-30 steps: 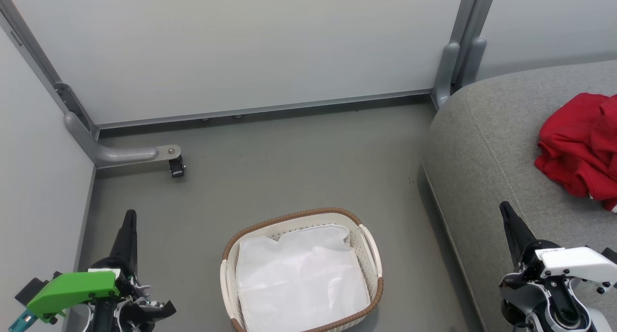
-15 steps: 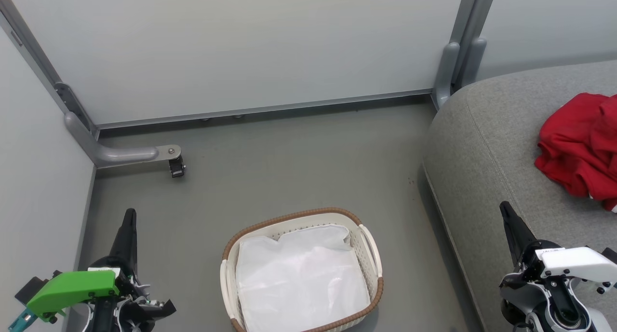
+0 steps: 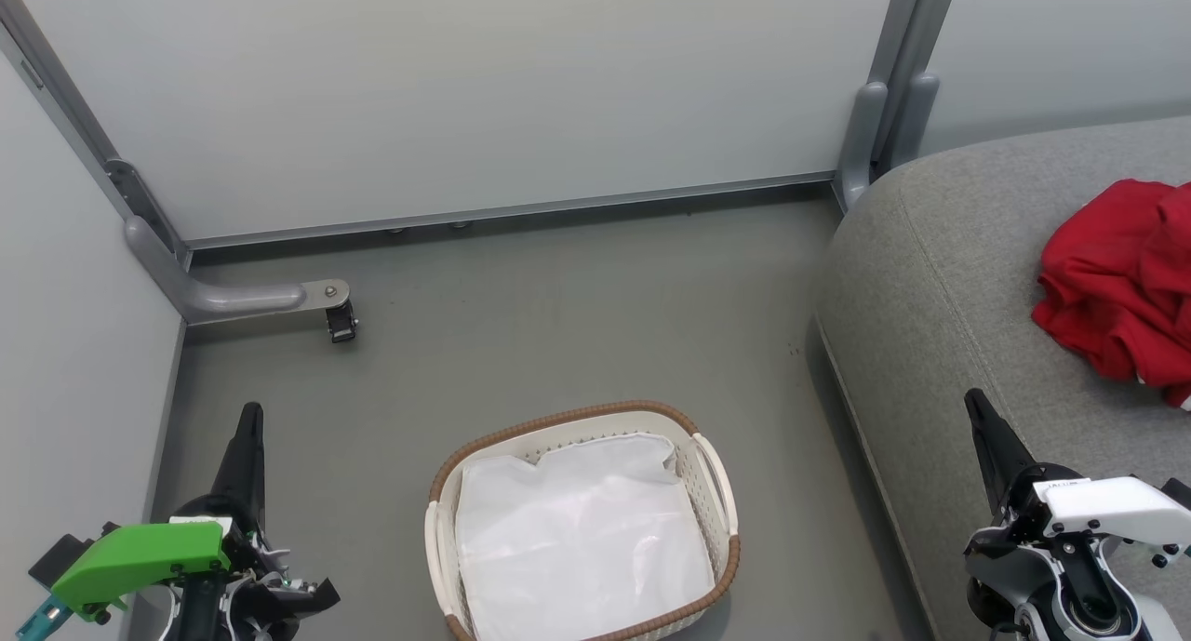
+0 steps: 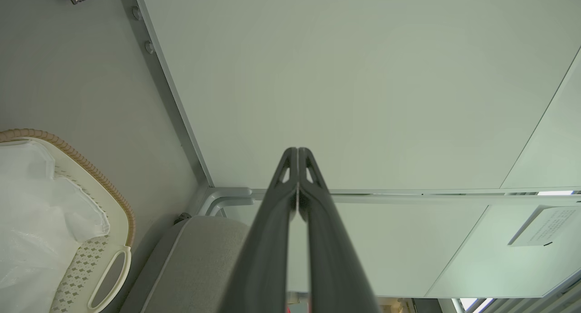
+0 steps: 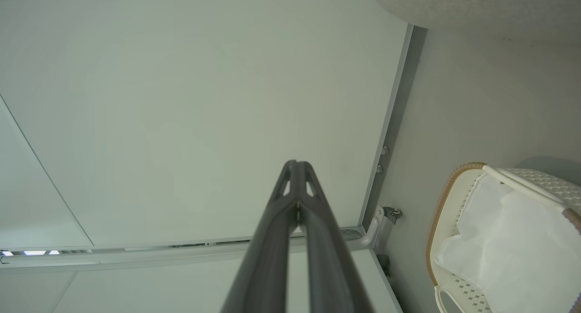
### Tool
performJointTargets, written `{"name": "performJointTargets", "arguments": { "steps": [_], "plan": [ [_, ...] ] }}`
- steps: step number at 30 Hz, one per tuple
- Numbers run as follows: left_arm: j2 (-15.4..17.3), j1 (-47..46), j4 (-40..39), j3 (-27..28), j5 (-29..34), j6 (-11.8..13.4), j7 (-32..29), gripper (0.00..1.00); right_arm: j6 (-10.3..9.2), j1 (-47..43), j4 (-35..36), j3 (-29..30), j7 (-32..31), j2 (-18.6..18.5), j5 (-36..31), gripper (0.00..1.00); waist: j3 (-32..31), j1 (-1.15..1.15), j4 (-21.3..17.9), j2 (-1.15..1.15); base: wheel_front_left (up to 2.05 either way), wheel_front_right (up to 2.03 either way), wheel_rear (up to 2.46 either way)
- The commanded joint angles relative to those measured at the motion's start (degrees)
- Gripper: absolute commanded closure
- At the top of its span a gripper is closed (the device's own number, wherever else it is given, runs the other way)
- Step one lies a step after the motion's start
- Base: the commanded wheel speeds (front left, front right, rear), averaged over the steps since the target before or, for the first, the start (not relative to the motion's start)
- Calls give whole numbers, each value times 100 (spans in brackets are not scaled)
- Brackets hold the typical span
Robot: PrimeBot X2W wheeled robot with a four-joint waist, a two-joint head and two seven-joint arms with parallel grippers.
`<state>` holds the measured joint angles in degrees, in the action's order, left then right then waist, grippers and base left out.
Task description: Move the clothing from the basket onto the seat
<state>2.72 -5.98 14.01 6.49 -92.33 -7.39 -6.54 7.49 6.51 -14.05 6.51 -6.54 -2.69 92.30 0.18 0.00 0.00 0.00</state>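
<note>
Test booth: partition panels (image 3: 484,92), sofa (image 3: 940,278)

Open grey floor (image 3: 577,315) lies between the back panel (image 3: 484,92) and the basket (image 3: 704,492), and runs on past both sides of the basket. At the left, a side panel (image 3: 65,343) and a grey bracket foot (image 3: 242,299) with a black caster (image 3: 341,325) crowd the corner. At the right, the seat (image 3: 940,278) bulges toward the basket, leaving a narrower strip of floor. A grey post (image 3: 875,129) stands at the seat's far corner. The basket's top is open, with a white sheet (image 3: 577,539) low inside. Red clothing (image 3: 1112,278) heaps on the seat's right part
</note>
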Motion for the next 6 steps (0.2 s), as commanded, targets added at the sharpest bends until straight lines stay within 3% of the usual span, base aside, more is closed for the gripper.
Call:
{"name": "performJointTargets", "arguments": {
  "steps": [1, 6],
  "plan": [
    [29, -51, -8, 13, -16, -18, -20, 100, 0, -61, 15, 14, -18, -36, 22, 100, 0, 0, 0, 0, 0, 0, 0],
    [29, -51, -8, 13, -16, -18, -20, 100, 0, -61, 15, 14, -18, -36, 22, 100, 0, 0, 0, 0, 0, 0, 0]
  ]
}}
